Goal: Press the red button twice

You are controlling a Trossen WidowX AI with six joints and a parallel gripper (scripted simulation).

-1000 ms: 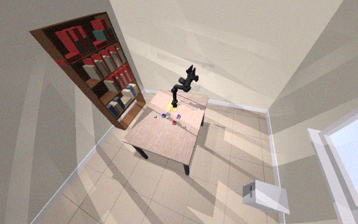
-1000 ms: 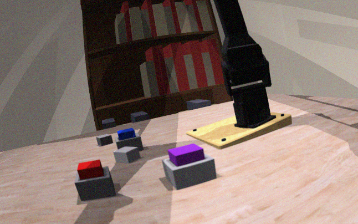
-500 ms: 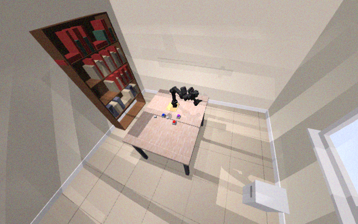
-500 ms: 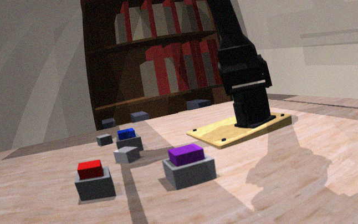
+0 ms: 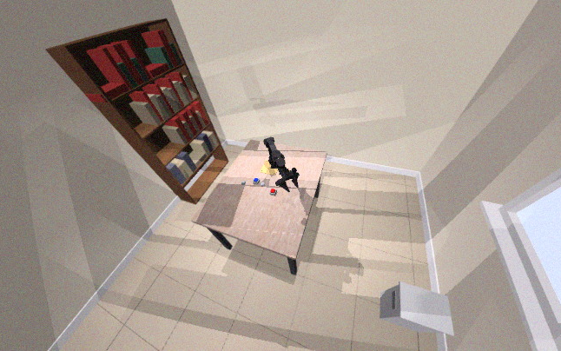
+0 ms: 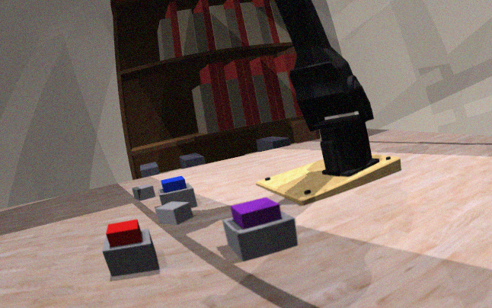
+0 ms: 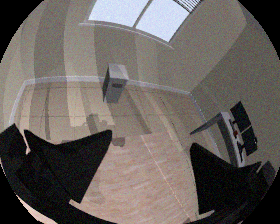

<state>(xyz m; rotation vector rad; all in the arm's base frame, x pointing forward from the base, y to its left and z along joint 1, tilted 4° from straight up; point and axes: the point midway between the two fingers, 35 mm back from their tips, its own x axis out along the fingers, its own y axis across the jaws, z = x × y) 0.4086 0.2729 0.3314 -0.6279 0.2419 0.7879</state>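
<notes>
Red button [image 5: 273,191] [image 6: 124,232], inward from the desk's [image 5: 269,222] [image 6: 412,199] long edges, looks stiff and springy; push its top middle. The robot hand [image 5: 292,187] [image 7: 153,141] is spread, empty.

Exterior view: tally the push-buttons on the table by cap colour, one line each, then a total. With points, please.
Red push-button [image 5: 273,191] [image 6: 124,232]: 1
Blue push-button [image 5: 255,180] [image 6: 174,184]: 1
Purple push-button [image 6: 256,212]: 1
Total: 3
</notes>
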